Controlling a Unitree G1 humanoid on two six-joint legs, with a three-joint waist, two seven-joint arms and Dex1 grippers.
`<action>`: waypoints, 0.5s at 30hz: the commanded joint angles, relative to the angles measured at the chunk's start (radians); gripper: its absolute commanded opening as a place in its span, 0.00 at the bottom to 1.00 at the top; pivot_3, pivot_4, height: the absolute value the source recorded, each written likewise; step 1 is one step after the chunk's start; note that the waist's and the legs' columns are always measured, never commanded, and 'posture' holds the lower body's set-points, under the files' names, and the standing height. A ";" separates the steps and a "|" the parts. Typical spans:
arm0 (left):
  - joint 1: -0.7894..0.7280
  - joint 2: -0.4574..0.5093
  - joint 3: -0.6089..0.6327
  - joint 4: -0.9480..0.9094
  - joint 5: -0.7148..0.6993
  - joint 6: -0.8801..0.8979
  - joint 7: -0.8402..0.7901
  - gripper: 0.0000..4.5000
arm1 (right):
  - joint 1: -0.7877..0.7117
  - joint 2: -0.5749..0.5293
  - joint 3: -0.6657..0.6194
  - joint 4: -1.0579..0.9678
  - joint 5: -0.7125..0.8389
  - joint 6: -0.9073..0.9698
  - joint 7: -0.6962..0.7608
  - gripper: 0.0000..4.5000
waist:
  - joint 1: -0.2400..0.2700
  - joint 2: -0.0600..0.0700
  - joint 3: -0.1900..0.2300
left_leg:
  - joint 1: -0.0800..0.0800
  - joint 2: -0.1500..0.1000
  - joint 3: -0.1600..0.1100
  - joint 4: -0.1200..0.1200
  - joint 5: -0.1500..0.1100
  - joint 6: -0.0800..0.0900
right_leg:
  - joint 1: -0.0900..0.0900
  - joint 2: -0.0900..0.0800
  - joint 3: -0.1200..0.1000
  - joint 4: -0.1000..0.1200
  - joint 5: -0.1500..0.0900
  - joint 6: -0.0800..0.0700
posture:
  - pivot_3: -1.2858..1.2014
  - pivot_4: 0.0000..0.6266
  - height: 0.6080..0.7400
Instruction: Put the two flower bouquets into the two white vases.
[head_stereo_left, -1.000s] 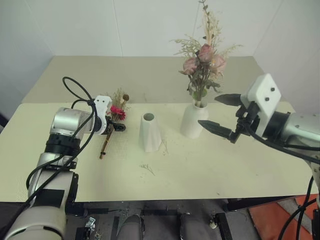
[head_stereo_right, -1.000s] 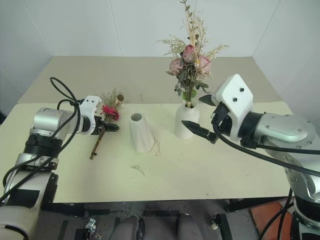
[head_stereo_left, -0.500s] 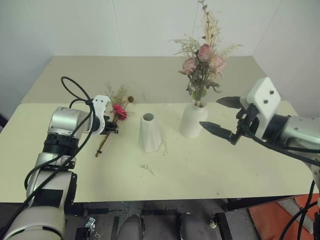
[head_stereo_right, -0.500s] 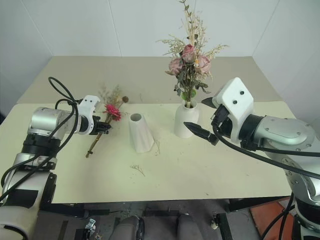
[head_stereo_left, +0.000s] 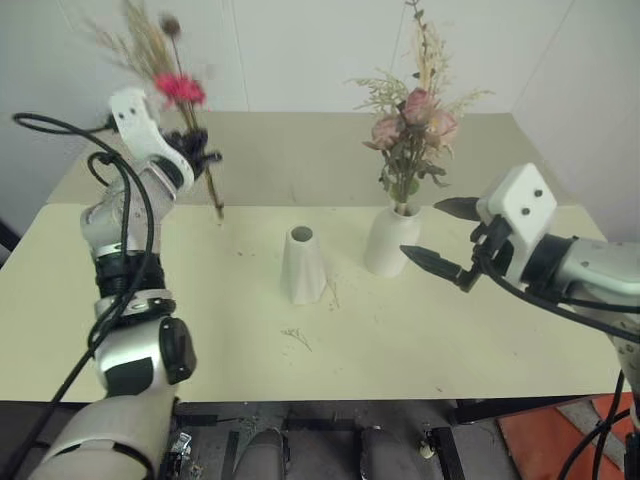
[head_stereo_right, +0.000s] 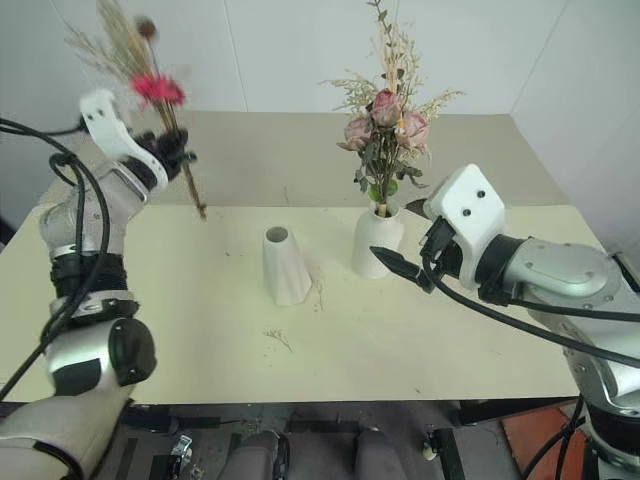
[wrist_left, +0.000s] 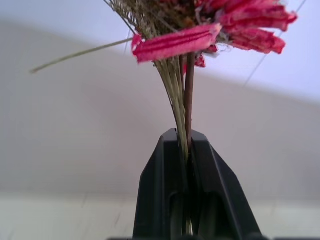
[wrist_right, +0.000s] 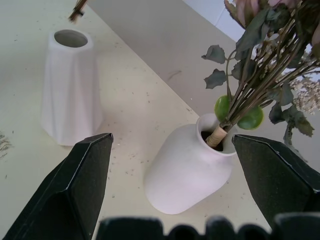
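White bottle vase (head_stereo_left: 390, 240) holding pink roses (head_stereo_left: 412, 118), cone vase (head_stereo_left: 301, 264) empty

On your worktop (head_stereo_left: 420, 340) the cone vase (head_stereo_left: 301, 265) stands near the middle, with the bottle vase (head_stereo_left: 390, 241) just beside it toward the right edge. The rose bouquet (head_stereo_left: 412, 125) stands in the bottle vase. Your right tool (head_stereo_left: 438, 236) sits just right of that vase, nearer the front edge. Your left tool (head_stereo_left: 203, 157) holds the daisy bouquet (head_stereo_left: 180, 90) above the worktop's far left part, its stem ends hanging clear of the surface.
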 joint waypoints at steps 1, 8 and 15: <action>-0.064 -0.029 0.061 -0.080 -0.212 -0.015 -0.189 0.01 | 0.032 -0.002 -0.113 -0.080 0.089 -0.002 0.028 1.00 | 0.001 0.000 0.000 | 0.000 0.000 0.000 0.000 0.000 0.000 | 0.000 0.000 0.000 0.000 0.000 0.000 | 0.52 0.24 1.00; -0.015 0.037 -0.119 -0.150 -0.337 0.079 -0.660 0.01 | 0.224 -0.020 -0.295 -0.158 0.291 0.031 0.077 1.00 | -0.003 0.000 0.000 | 0.002 0.000 0.000 0.000 0.000 0.000 | 0.003 0.002 0.000 -0.001 0.000 0.000 | 0.52 0.24 1.00; -0.014 0.064 -0.159 -0.134 -0.375 0.115 -0.805 0.01 | 0.316 -0.041 -0.343 -0.186 0.334 0.023 0.015 1.00 | -0.016 0.000 0.000 | 0.006 0.001 0.000 0.001 0.000 0.000 | 0.004 0.003 0.002 -0.001 0.000 0.000 | 0.52 0.24 1.00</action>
